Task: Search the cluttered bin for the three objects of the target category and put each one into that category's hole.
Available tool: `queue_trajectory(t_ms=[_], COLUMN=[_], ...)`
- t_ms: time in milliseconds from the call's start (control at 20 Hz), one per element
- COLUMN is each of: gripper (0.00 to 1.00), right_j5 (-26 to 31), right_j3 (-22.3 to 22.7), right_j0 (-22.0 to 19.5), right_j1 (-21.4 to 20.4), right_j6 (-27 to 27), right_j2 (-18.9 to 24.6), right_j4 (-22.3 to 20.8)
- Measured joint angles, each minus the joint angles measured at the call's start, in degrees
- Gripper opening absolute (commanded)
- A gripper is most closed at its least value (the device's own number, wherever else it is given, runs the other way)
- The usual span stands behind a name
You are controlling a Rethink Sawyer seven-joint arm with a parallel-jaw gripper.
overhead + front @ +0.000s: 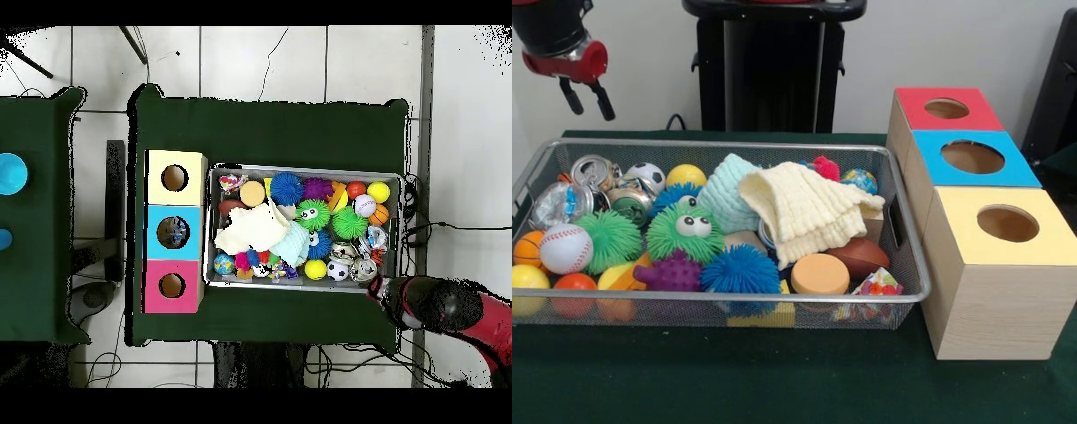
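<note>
A wire mesh bin point(900, 231) on a green table point(777, 380) is crowded with small things: a baseball point(565, 248), a green spiky ball with eyes point(685, 231), a blue spiky ball point(740, 270), a cream knitted cloth point(808, 210). Just beside it stand three boxes with round holes, red point(947, 108), blue point(973, 157) and yellow point(1006, 224). My gripper point(586, 97) hangs above the bin's far corner, holding nothing, fingers a little apart

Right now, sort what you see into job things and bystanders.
Job: bin, its clutter of balls, such as the baseball, and cloths, red box, blue box, yellow box, pincer.

Bystanders: blue dish on the side table, floor cables.
</note>
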Motion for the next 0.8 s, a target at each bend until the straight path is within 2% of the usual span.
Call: queue_trajectory(t_ms=[550,800], gripper=[1.00,1.00], right_j5=[0.0,0.0], right_j3=[0.0,0.0], right_j0=[-1.5,-1.5], right_j1=[-0.4,-0.7], right_j6=[0.0,0.0], right_j2=[-0.5,-3.6], right_j4=[0.0,0.0])
